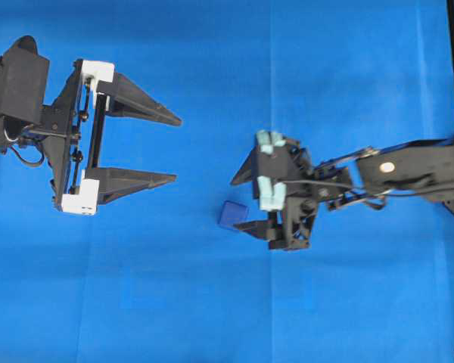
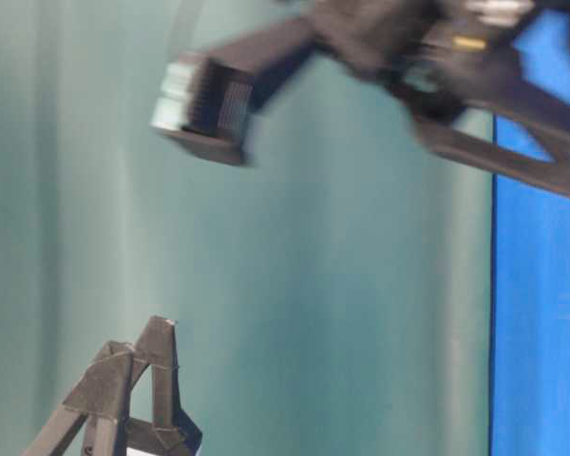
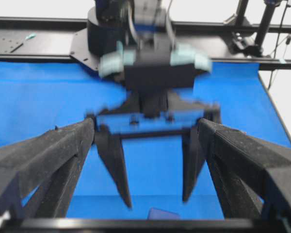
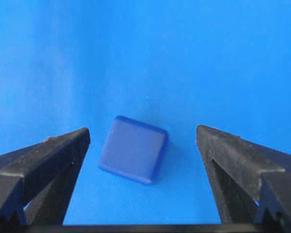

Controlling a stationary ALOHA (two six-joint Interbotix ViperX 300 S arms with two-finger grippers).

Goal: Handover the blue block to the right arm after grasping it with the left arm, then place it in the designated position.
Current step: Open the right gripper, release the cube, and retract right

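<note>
Looking from the left, you see the left arm's white-accented black end effector (image 1: 174, 149) spread wide and holding nothing above the blue cloth (image 1: 212, 302) on the desk. Next, the small dark-blue rounded cube (image 1: 231, 215) lies on the cloth. The right arm's black end effector (image 1: 239, 204) stands wide apart around it, gripping nothing.

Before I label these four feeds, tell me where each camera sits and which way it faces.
Overhead: above, facing down on the cloth; left gripper, right gripper, block.
Table-level: low, looking sideways; blurred right gripper up top.
Left wrist: on the left arm, looking out between its fingers at the right gripper.
Right wrist: on the right arm, looking between its fingers down at the block.
Shared: overhead and right wrist both show the block.
</note>
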